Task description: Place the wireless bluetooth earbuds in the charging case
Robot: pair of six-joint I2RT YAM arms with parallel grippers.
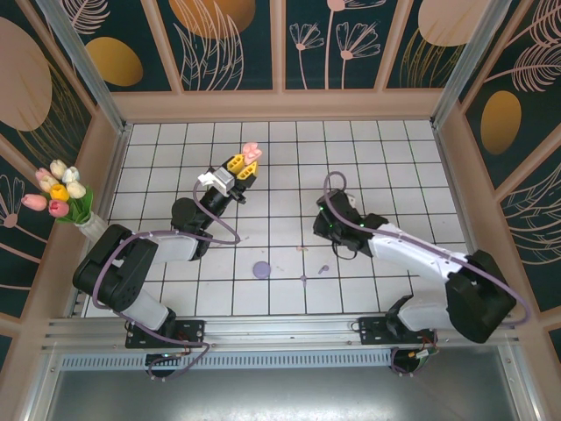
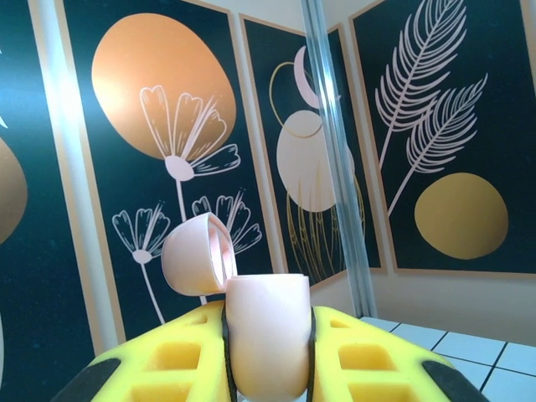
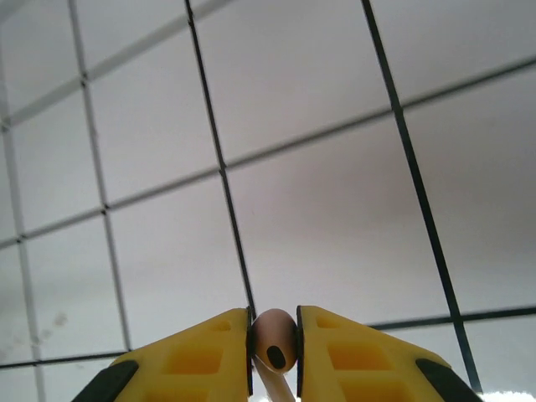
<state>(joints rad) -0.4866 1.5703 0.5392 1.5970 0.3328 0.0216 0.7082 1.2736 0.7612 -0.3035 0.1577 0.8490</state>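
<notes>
One purple disc [image 1: 261, 270], perhaps purple earbuds [image 1: 303, 281] nearby, tulips [image 1: 60, 189] leftward

Pale pink charging case [image 2: 266, 335] and earbud [image 3: 275, 337] — white, black-gridded tiles [image 3: 318, 167].

Smooth satin pale-pink plastic charging case [image 2: 266, 335], small glossy pink earbud [image 3: 275, 335], matt yellow moulded-plastic fingers [image 3: 193, 364] of the right pincer [image 3: 275, 322], smooth white worktop [image 3: 335, 167] with faint sheen, brushed metal frame post [image 2: 335, 151]

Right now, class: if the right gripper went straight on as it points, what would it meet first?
Probably the tiled table; the right gripper, shut on a pink earbud, points at bare tiles with nothing between. Depth is unclear.
</notes>
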